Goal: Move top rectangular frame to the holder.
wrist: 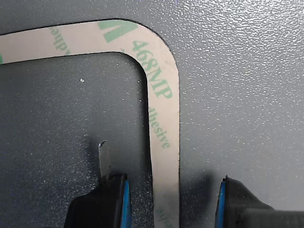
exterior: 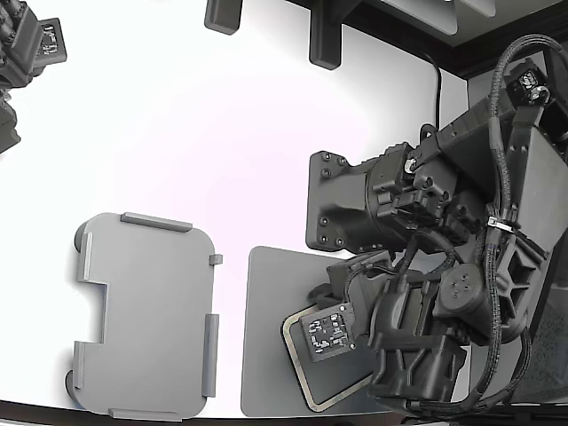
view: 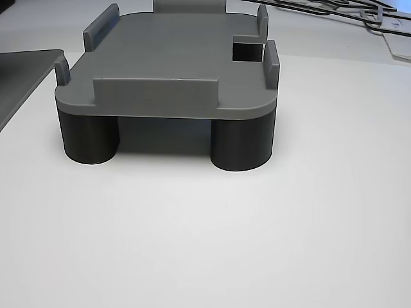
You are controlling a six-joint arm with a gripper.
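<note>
arm bent low, pincer [wrist: 172,199] pointing down, jaws parted.

The top rectangular frame [wrist: 164,118] is pale beige with green printed lettering, reading "468MP" and "adhesive". It lies on a dark grey mat [wrist: 237,95] with a fine pebbled grain. The pincer [wrist: 171,199] has black fingers [wrist: 102,204] edged in bright blue on their inner faces. The holder [exterior: 146,315] is light grey on top, with darker grey round feet [view: 241,144]. The bench [exterior: 195,133] is plain white, and the arm [exterior: 426,266] black.
</note>
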